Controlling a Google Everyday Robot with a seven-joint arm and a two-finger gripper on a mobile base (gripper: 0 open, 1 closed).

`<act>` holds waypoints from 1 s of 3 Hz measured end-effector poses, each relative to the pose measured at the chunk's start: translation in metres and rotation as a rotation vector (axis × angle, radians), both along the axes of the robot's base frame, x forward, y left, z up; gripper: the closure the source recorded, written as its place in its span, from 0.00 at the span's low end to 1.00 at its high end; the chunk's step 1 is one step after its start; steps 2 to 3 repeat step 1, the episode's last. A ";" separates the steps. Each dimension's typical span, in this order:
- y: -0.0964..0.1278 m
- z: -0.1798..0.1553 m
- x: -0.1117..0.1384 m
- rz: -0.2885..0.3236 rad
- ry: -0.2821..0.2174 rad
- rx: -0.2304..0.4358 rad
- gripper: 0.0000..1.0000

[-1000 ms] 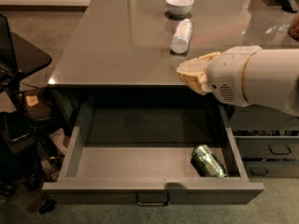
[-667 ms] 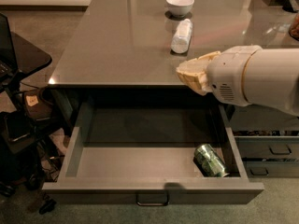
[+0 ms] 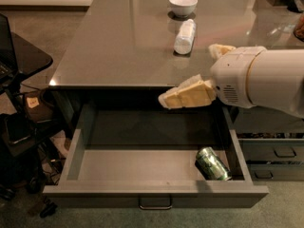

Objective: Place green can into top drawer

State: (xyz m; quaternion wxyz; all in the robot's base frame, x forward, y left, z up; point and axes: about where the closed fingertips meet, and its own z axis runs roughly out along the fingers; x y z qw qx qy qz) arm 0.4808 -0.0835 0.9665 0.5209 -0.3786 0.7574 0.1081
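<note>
1. Green metal drink can [image 3: 213,164], just one, lay on its side in the right front corner of the open wide grey top drawer [image 3: 152,190].
2. I saw the gripper [image 3: 189,75] above the drawer's back right, its two pale fingers [image 3: 187,94] spread, empty.
3. One white bowl [image 3: 183,4] and one white bottle [image 3: 185,37] sat on the grey tabletop [image 3: 118,46].

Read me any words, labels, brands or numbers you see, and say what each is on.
Nothing reads clearly.
Green can in the top drawer: pale markings, too blurred.
Small tag at left: mark too small.
Tool, above the drawer's back: no text.
</note>
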 end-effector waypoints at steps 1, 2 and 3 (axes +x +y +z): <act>0.000 0.000 0.000 0.000 0.000 0.000 0.00; 0.000 0.000 0.000 0.000 0.000 0.000 0.00; 0.000 0.000 0.000 0.000 0.000 0.000 0.00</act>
